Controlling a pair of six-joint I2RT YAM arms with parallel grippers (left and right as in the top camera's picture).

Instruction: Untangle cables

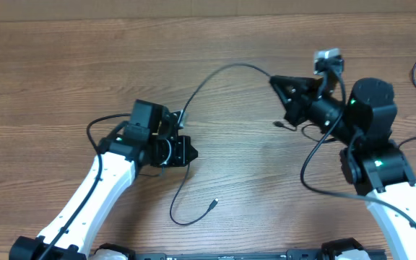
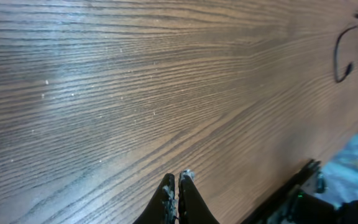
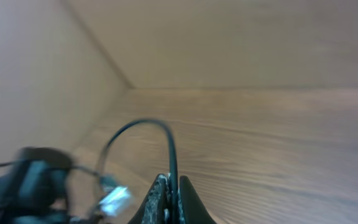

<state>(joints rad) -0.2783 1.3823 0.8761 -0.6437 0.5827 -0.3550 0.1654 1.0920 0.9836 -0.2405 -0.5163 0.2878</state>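
Three thin black cables lie on the bench (image 2: 104,93). The long cable (image 1: 233,66) is pinched at one end in the right claw (image 3: 171,183), whose fingers are pressed together on it. In the right wrist view the cord rises from between the fingertips and curls over to the left. From that claw it arcs toward the far edge, runs left across the middle of the bench, and drops to the wrist of the left arm (image 1: 100,180), where it goes out of sight. It comes out on the near side and curves toward the near edge, ending in a plug (image 1: 213,203) that lies free on the wood.

The left claw (image 2: 178,182) is closed tight with its fingers touching. I cannot tell whether the cord is caught in it.

The second cable (image 1: 279,125) has its small end just to the near side of the right claw, and its cord passes under the right arm (image 1: 370,108). The third cable (image 1: 414,72) curls by the right edge, toward the far right corner, well apart from both claws.
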